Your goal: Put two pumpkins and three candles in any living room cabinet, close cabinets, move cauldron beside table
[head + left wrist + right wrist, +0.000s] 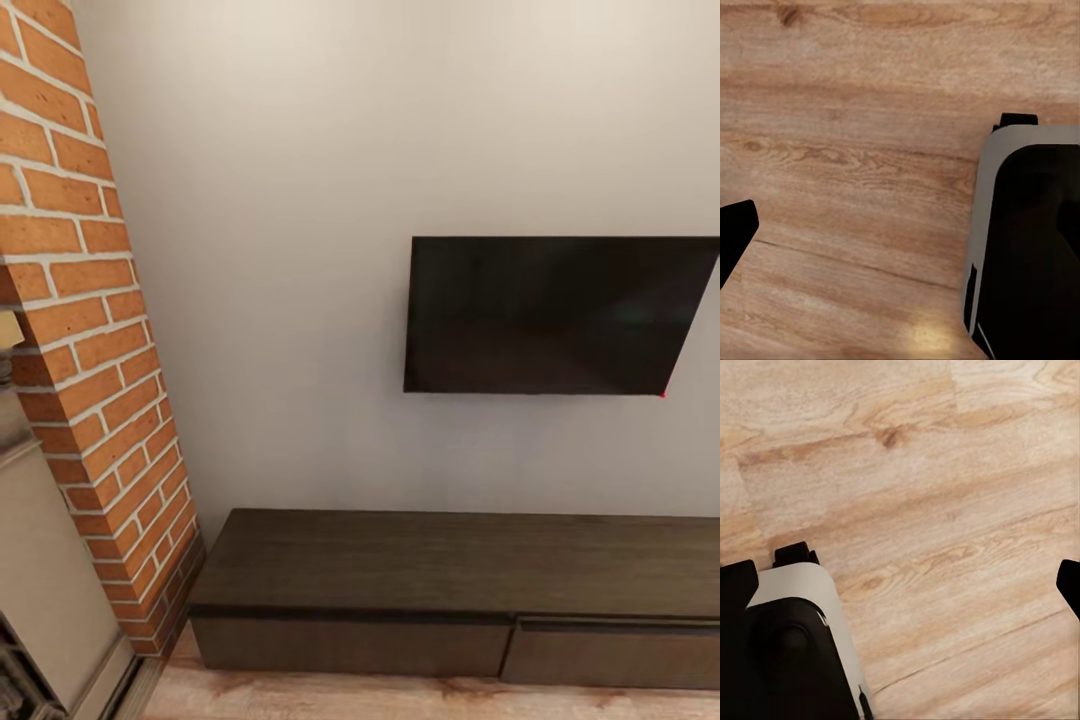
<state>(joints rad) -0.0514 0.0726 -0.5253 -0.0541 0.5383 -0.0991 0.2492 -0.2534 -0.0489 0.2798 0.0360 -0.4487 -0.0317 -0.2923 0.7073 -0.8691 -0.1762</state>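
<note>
The long dark cabinet (450,590) is seen below the wall-mounted television (555,315), its drawer fronts shut, a brick column (90,330) beside it. Nothing is gripped; each wrist view shows wood floor (862,187), so both claws are judged apart. A transit step is judged under way, and pumpkins or candles must be found next.
</note>
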